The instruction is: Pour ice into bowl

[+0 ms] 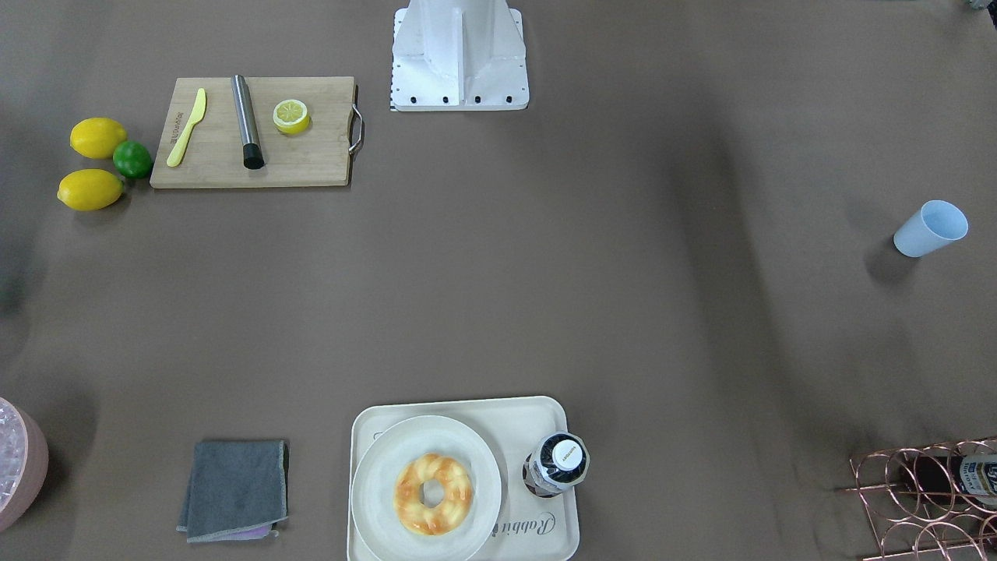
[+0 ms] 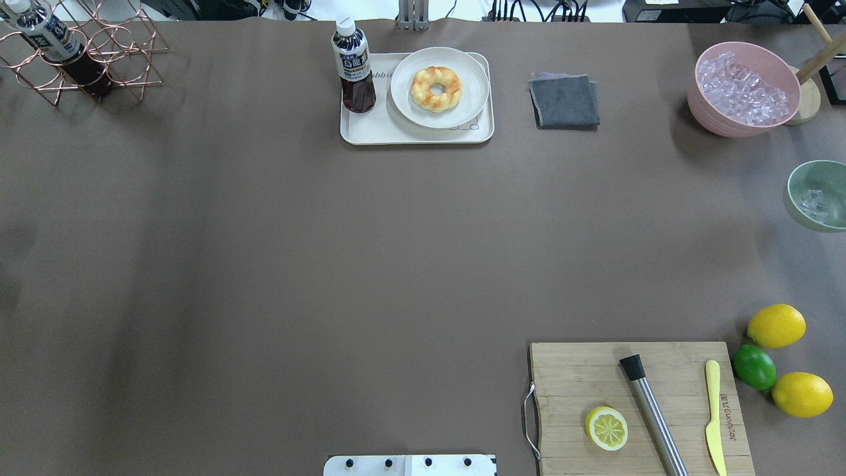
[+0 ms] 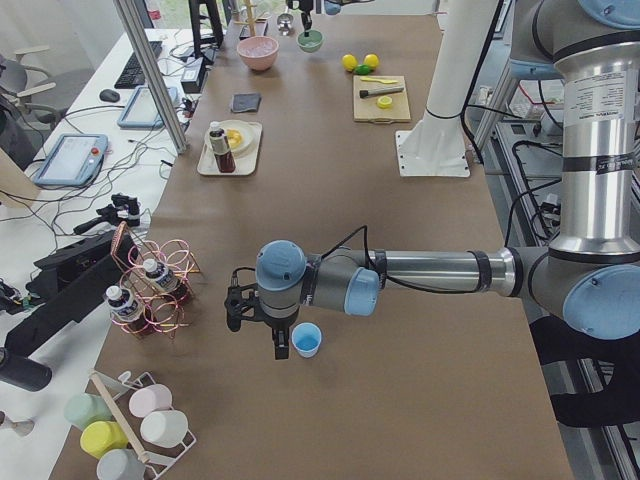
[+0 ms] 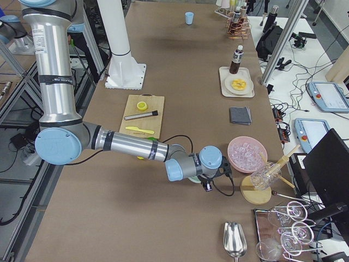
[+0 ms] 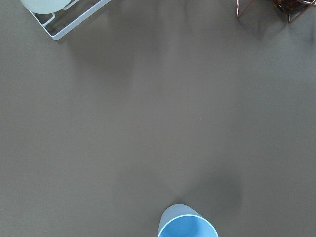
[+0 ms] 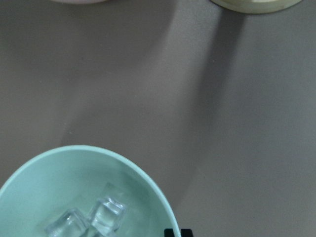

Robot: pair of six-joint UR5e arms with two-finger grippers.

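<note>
The mint-green bowl [image 2: 826, 177] is held by the right end effector at the right edge of the overhead view. It is just below the pink container [image 2: 717, 122], which is heaped with cubes. A few pieces of ice [image 2: 812, 203] lie in the bowl's bottom. In the right side view the right end effector [image 4: 218, 183] hangs at the bowl. In the left side view the left end effector [image 3: 256, 328] hovers just beside the upright light blue cup [image 3: 306, 340]. I cannot tell whether the left end effector is spread or pressed together, but the right one is pressed almost together on the bowl's rim.
</note>
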